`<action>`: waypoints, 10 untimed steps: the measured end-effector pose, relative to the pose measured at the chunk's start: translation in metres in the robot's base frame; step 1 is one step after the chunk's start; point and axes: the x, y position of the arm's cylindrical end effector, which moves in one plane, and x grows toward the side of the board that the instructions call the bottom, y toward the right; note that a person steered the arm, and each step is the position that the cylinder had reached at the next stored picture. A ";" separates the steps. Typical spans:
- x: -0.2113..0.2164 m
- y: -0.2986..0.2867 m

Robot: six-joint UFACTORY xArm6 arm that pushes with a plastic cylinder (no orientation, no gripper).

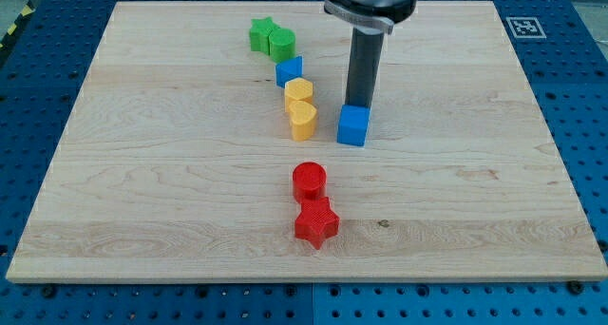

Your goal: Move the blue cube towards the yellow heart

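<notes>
- Nearest the view's bottom, the wooden board (142, 201) lies pale and grainy on a blue pegboard table (38, 68), whose rows of holes frame it all round.
- Taking the blue cube (352, 125) as the landmark: a red star (316, 221) sits below it and a little to the view's left, and touching the star's upper side is a red cylinder (309, 180).
- The blue cube itself stands near the board's middle, apart from the others.
- My tip (359, 105) is just behind the cube's top edge, seemingly touching it; the rod has nothing to open or close and grasps nothing.
- Left of the cube, near but apart, is the yellow heart (302, 120), with a second yellow block (298, 90) touching it above.
- Further up-left comes a small blue block (289, 71), then two green blocks (272, 39) pressed together.
- Far up-right of the cube, a black-and-white marker tag (523, 27) sits on the table by the board's corner.
</notes>
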 end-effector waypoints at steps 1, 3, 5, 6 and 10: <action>0.026 0.000; 0.044 0.034; 0.079 0.045; 0.067 0.036; 0.066 -0.025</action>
